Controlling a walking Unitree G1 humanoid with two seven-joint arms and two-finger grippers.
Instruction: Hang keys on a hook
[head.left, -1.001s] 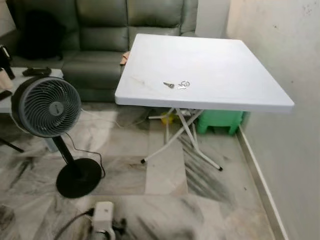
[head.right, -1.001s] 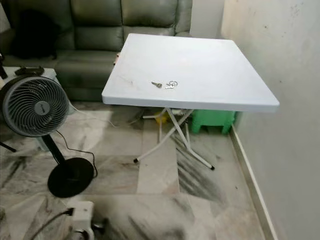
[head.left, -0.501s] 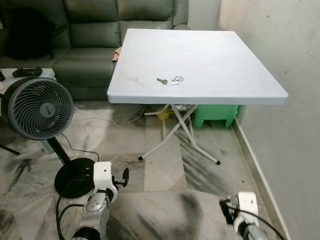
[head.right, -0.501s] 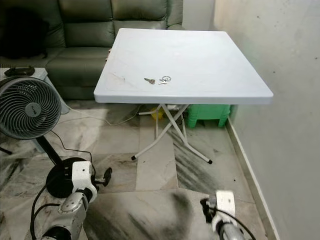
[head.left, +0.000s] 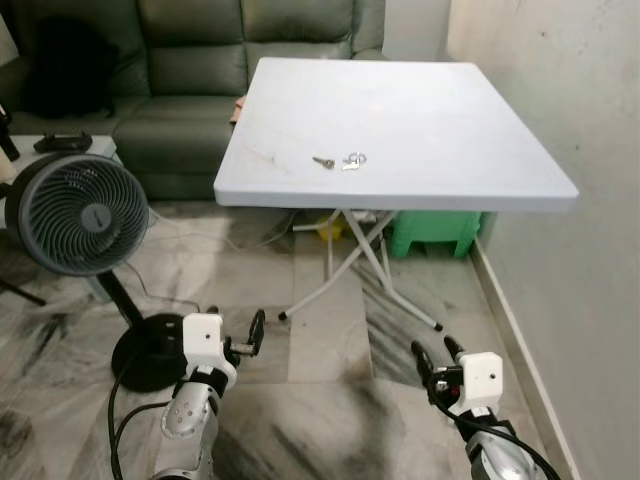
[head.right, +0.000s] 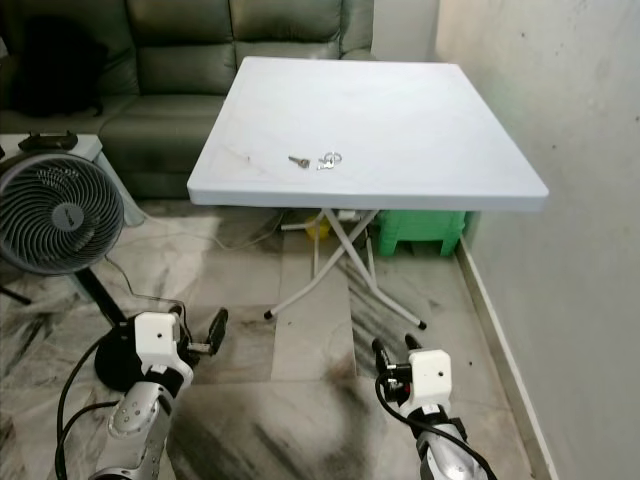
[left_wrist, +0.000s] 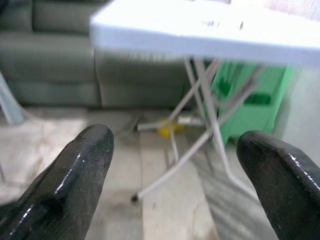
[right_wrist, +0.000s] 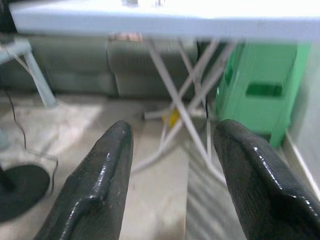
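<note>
The keys (head.left: 342, 161) lie on the white folding table (head.left: 420, 110). In front of it, the left hand (head.left: 250, 335) and right hand (head.left: 432, 357) hover over the floor, both with fingers spread and empty.

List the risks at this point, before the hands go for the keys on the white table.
1. The keys lie flat and small near the front edge of the white table; a hand could nudge them off instead of gripping them.
2. Both the left hand and right hand are higher than the tabletop, so lowering them may strike its edge.
3. The fan and its cord stand close on the left; a step could snag them.
</note>
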